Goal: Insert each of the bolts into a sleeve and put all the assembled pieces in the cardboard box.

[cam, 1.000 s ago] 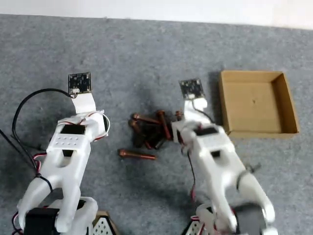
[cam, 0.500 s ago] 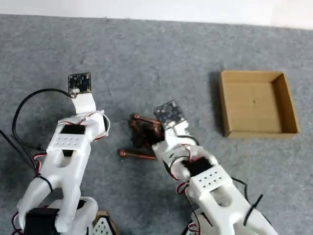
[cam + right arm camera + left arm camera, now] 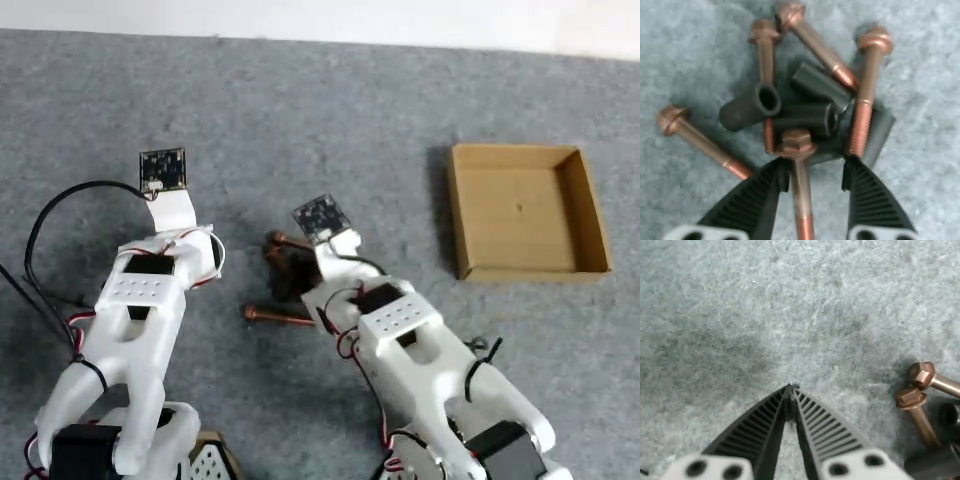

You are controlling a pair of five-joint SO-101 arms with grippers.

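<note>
Your right gripper (image 3: 815, 175) has swung leftward, jaws spread astride a copper hex-head bolt (image 3: 799, 195); your left gripper (image 3: 791, 389) sits pinched together.

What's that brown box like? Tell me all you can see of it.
The cardboard box is a shallow, open-topped tray of plain brown card, roughly square, with low upright walls. It sits flat on the grey felt-like table, toward the right in the high view. Nothing lies inside; nothing but the table touches it.
</note>
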